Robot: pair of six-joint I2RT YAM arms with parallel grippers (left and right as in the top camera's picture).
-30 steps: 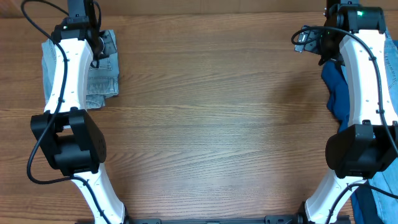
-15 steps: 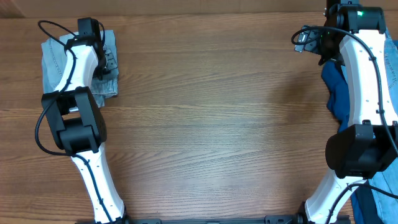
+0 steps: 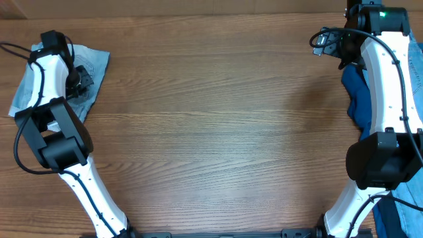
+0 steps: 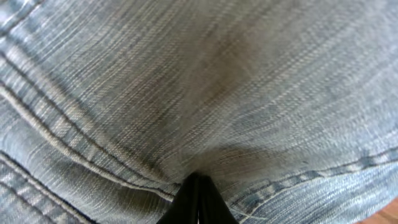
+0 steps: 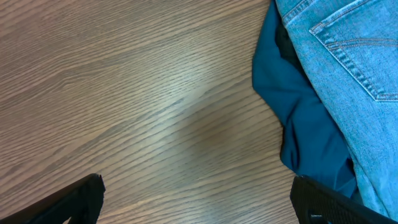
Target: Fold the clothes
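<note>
left pincer (image 4: 196, 186) clamped shut on pale denim shorts (image 3: 96, 61) at the desk's (image 3: 218, 132) 10 o'clock corner, long axis 8-to-2 o'clock. right pincer (image 5: 199, 205) gaping, empty; dark blue cloth (image 5: 298, 124) at its 5 o'clock. Left arm's job.

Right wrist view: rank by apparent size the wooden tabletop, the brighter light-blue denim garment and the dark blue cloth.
Largest: wooden tabletop, filling most of the frame.
Next: brighter light-blue denim garment, cut off at the frame edge.
Smallest: dark blue cloth, seemingly partly under the denim, so its full extent is hidden.
</note>
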